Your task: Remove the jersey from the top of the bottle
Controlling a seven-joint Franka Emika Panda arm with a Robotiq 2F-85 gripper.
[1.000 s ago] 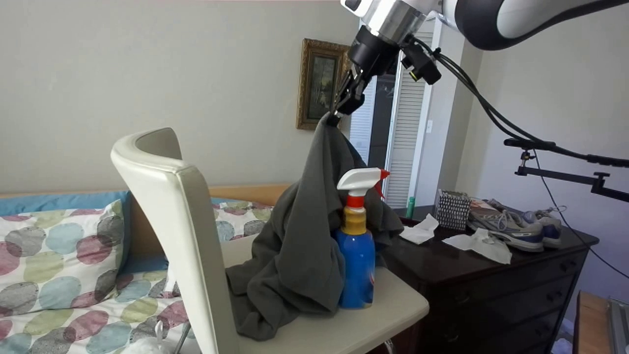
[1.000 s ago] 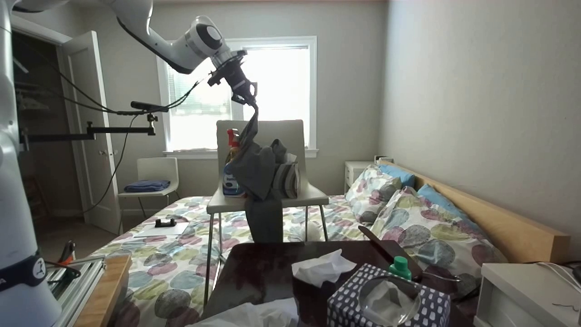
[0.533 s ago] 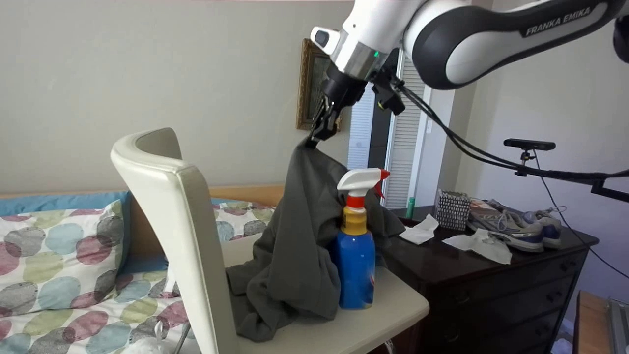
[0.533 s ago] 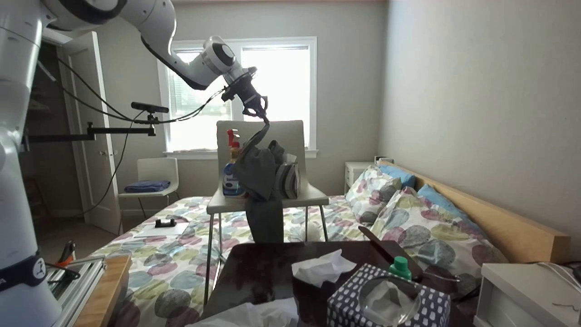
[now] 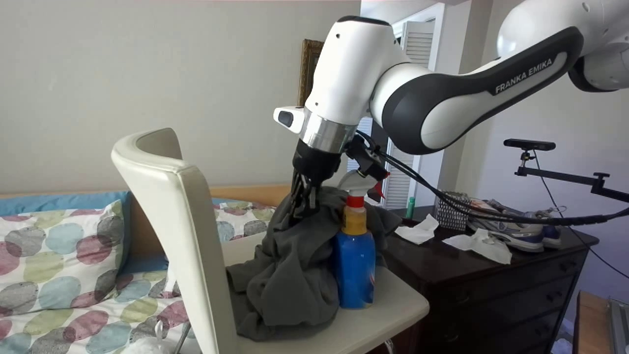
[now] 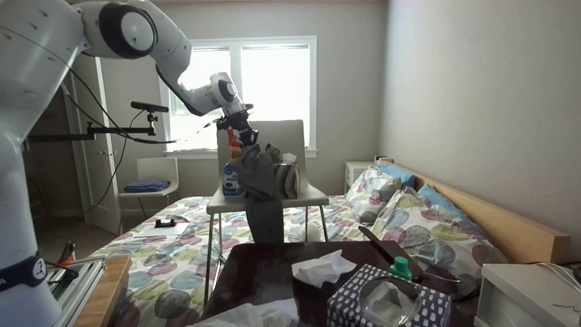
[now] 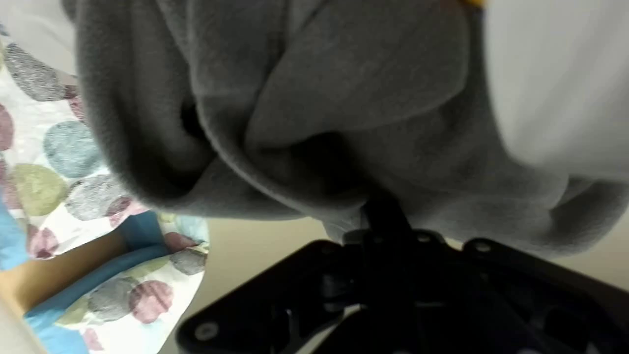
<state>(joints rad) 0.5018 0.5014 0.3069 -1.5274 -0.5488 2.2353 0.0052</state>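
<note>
The jersey, a dark grey cloth, lies bunched on the white chair (image 5: 388, 314) in both exterior views (image 5: 300, 280) (image 6: 258, 170), with one end hanging off the seat. It fills much of the wrist view (image 7: 354, 83). The blue spray bottle (image 5: 356, 270) (image 6: 230, 179) stands upright right beside it, its white and red head uncovered. A blurred white shape, likely its head (image 7: 565, 88), shows in the wrist view. My gripper (image 5: 298, 214) (image 6: 248, 143) (image 7: 385, 216) points down and is shut on a fold of the jersey, low over the pile. The fingertips are partly hidden in cloth.
The chair's tall backrest (image 5: 172, 206) stands close to my gripper. A striped tissue box (image 6: 287, 180) is on the seat against the jersey. A dark dresser (image 5: 442, 260) bears papers, shoes (image 5: 516, 228) and a patterned box (image 6: 345, 295). A bed lies around the chair.
My gripper has come down with the jersey's held end, moving toward the backrest in an exterior view. The raised cloth has slumped into a lower pile. The bottle has not moved.
</note>
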